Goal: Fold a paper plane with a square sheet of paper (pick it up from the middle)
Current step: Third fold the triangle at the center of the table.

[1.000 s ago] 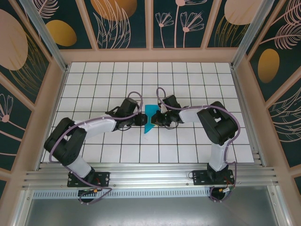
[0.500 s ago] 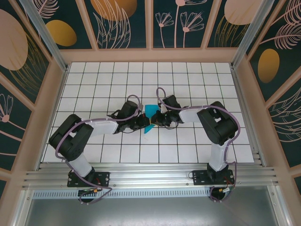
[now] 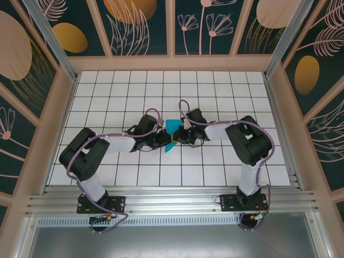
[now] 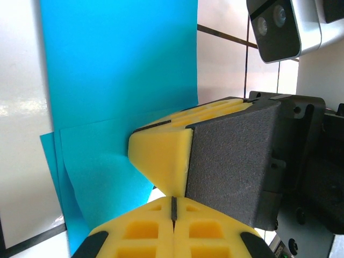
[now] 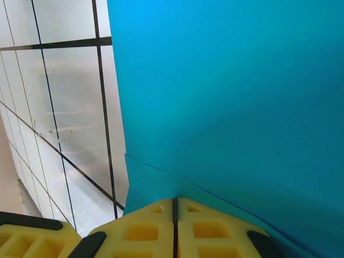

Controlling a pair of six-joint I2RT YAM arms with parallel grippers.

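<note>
One white gridded surface, at its middle the square sheet of paper, folded into a tapered teal shape, long axis running far to near, narrow tip toward the near left. Pinched at a crease by the right tool, fingers clenched on it. Opposite, at the sheet's left edge, the left tool, fingers pressed tight together.

White gridded table with thin black lines between tiles, glossy up close; dark floral wall panels in beige frames on three sides; metal uprights at back corners; ridged aluminium rail ran along near edge
</note>
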